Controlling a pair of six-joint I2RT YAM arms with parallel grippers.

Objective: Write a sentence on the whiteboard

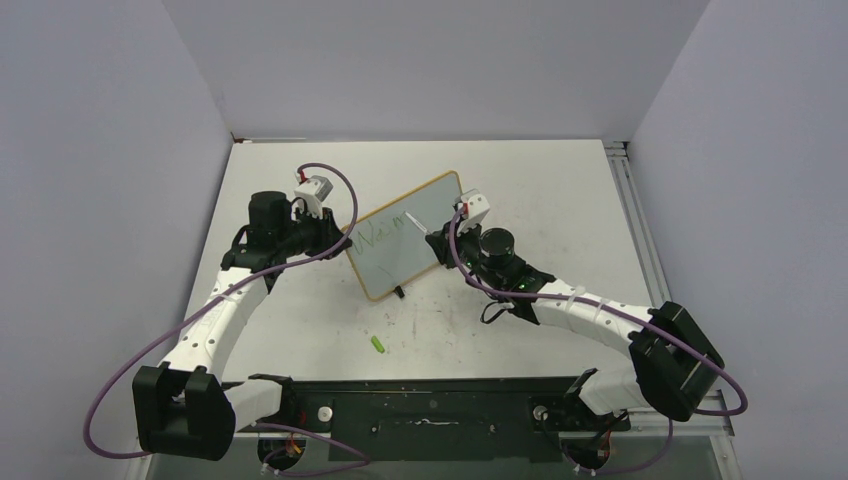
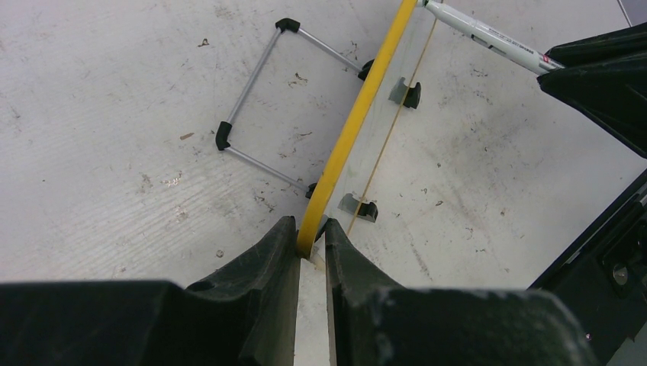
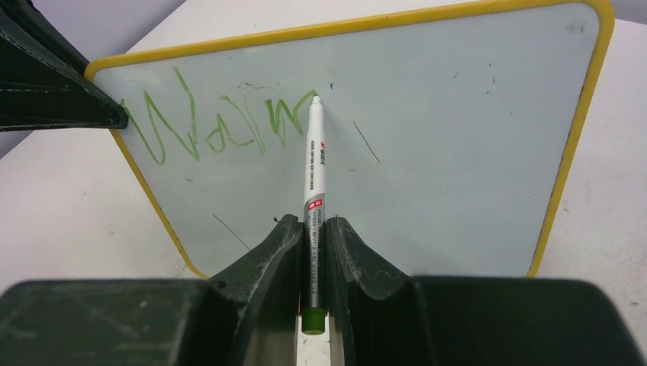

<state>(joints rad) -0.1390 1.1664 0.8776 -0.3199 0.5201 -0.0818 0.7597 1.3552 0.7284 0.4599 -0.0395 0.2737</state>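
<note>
The whiteboard (image 1: 405,247) with a yellow frame stands tilted at the table's middle. It fills the right wrist view (image 3: 427,137), and in the left wrist view I see its edge (image 2: 358,114) end-on. Green handwriting (image 3: 217,126) runs in one line across its upper left; it also shows in the top view (image 1: 380,235). My left gripper (image 2: 311,244) is shut on the board's left edge (image 1: 340,240). My right gripper (image 3: 313,225) is shut on a white marker (image 3: 314,164) with a green end. The marker's tip touches the board at the end of the writing.
The board's wire stand (image 2: 263,99) with black feet rests on the table behind it. A green marker cap (image 1: 378,344) lies on the table in front of the board. Grey walls enclose the table on three sides.
</note>
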